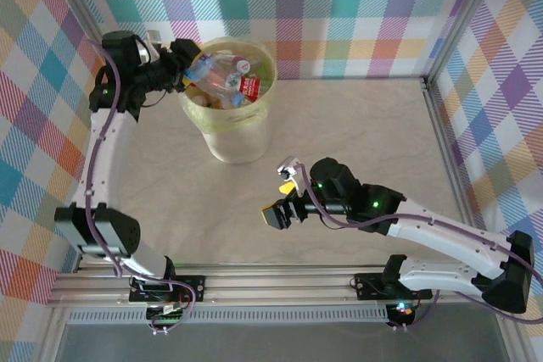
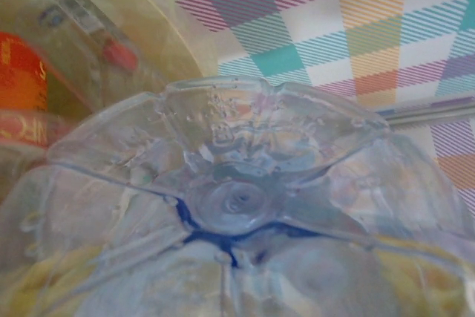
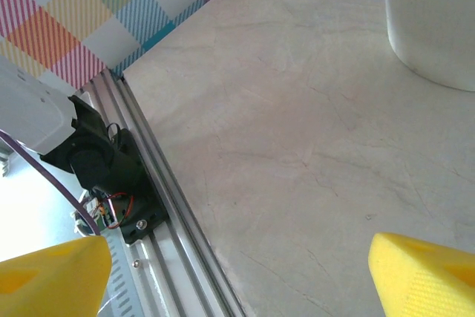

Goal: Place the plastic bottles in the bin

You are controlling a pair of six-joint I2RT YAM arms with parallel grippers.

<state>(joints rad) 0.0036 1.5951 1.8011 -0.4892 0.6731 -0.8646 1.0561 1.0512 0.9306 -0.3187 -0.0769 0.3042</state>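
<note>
Upper left of the overhead view: the left gripper (image 1: 185, 69) sits at the rim of the pale yellow bin (image 1: 233, 137). Its wrist camera stares at the petal-shaped base of 1 clear bottle (image 2: 237, 198). Pinched or loose, I cannot tell. The bin is heaped with plastic bottles (image 1: 227, 80). Lower centre, the right gripper (image 1: 284, 194) hangs over the table (image 1: 365, 125), yellow fingertips (image 3: 52, 276) spread wide, nothing between. Nearly finished, I'd say: only this 1 left to drop.
</note>
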